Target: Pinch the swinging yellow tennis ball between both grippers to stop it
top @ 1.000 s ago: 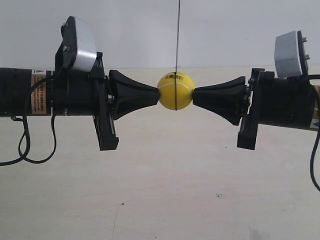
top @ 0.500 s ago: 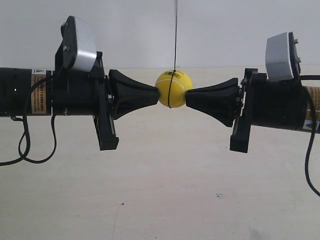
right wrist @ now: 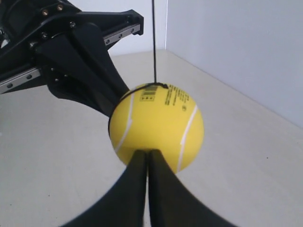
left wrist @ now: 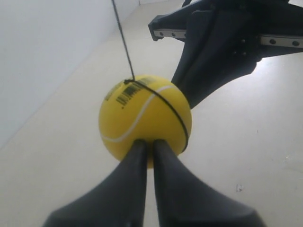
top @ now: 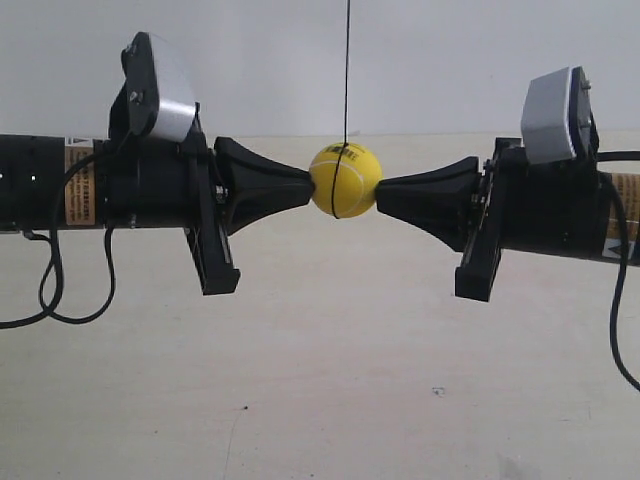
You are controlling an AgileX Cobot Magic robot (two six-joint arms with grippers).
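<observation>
the yellow tennis ball point(top: 345, 180) hangs on a thin dark string point(top: 347, 70) that runs straight up from its top, and the same string wraps down over the ball's front. the ball is held between the tips of the two arms, well above the pale surface point(top: 320, 390) beneath it. the left gripper point(top: 308, 187) reaches the ball from the exterior view's left. its two black tapered fingers point(left wrist: 132, 179) are drawn together with only a thin slit between them, and their tips press against the ball's side just under the white seam. the right gripper point(top: 382, 187) comes at the ball from the opposite side. its fingers point(right wrist: 163, 194) are likewise closed against each other, tips touching the ball's skin. neither gripper wraps around the ball; each meets it only with its closed point, so the ball sits squeezed between the two. the small black barcode print point(left wrist: 130, 92) lies near the ball's top, beside where the string attaches. farther out from the ball, each arm carries a grey-silver module point(top: 165, 90) above its black wrist, and the one on the right arm point(top: 550, 112) is tilted. a white wall point(top: 470, 60) stands behind the ball.
</observation>
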